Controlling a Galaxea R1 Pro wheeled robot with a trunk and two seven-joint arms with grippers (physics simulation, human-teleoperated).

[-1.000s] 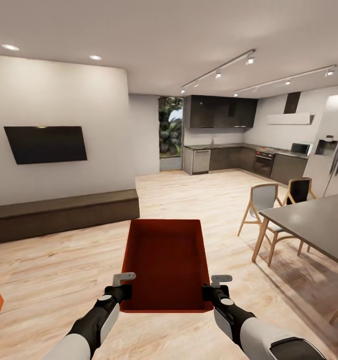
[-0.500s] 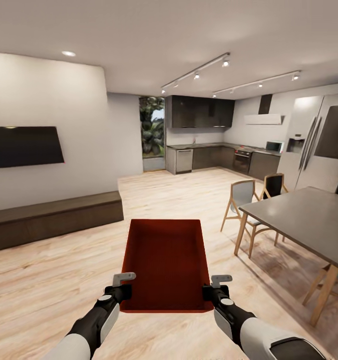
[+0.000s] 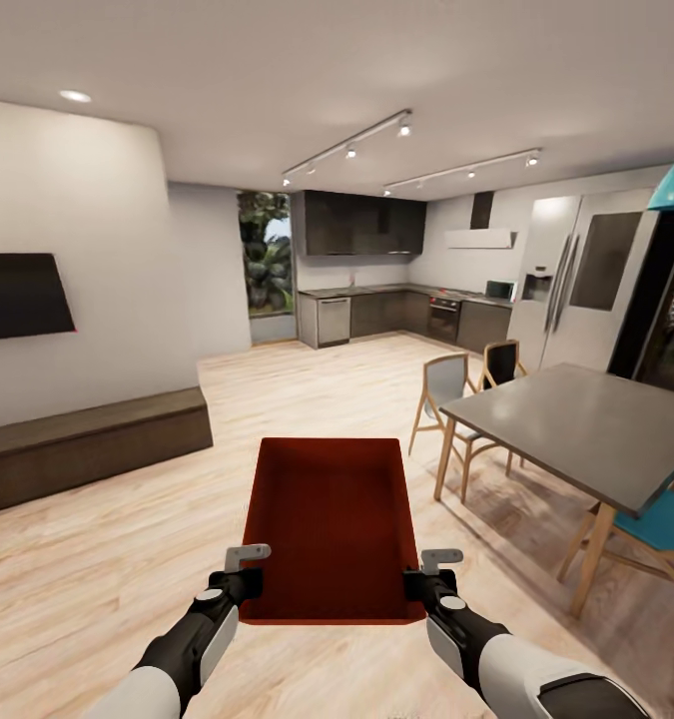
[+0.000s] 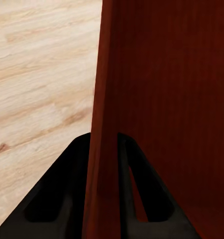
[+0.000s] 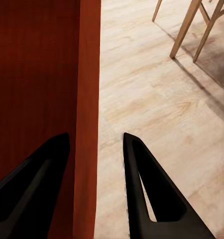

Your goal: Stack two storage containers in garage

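Head view looks down over both arms, with one storage container [image 3: 329, 524] carried out in front of the robot, lifted clear of the wood plank floor [image 3: 97, 559]. It sits between the two grippers, its long axis pointing away from the robot, the near end wall level with the fingertips. The left gripper [image 3: 241, 574] grips the container's left wall near the near corner, and the right gripper [image 3: 424, 577] meets the right wall at the matching corner.

From the left wrist camera, the two dark fingers [image 4: 67, 199] of that gripper straddle the red wall [image 4: 104, 124] and press against it on both sides, so it is clamped on the container's rim. From the right wrist camera, one finger [image 5: 32, 184] lies against the inner face of the wall [image 5: 88, 99], while the other finger [image 5: 147, 194] stands off it with a strip of floor showing between (so whether this gripper is truly gripping, I cannot tell).

The container is open-topped and holds nothing; its plain red floor and tapered walls are bare. No label or writing can be read on it.

Around it: a grey dining table [image 3: 586, 429] with wooden chairs [image 3: 446, 394] at the right, a wall TV [image 3: 22, 295] and low dark bench [image 3: 87, 444] at the left.
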